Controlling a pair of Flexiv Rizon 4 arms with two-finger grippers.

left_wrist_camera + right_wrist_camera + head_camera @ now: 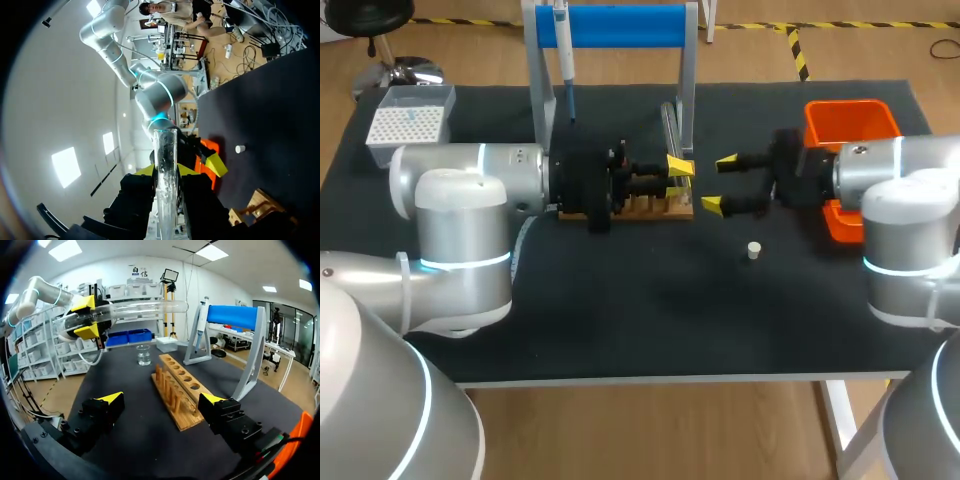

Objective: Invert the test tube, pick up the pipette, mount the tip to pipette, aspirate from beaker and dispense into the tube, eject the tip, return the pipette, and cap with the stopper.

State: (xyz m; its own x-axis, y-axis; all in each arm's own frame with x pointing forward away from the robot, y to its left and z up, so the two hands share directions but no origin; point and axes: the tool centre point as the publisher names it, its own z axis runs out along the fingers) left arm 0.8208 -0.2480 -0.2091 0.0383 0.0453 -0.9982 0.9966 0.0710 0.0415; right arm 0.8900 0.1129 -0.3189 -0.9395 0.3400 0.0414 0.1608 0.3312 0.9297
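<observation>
Over the desk (650, 320), your left fingers (680, 165) clench the test tube (145, 307), seemingly mid-inversion; right fingers (712, 206) gape empty. Next: hand it to the right gripper.

Left arm (470, 180): reaches in level from the left, gripper (679, 179) clamped on test tube (165, 150). Right arm (900, 190): level from the right, gripper (720, 183) fingers spread wide.
</observation>
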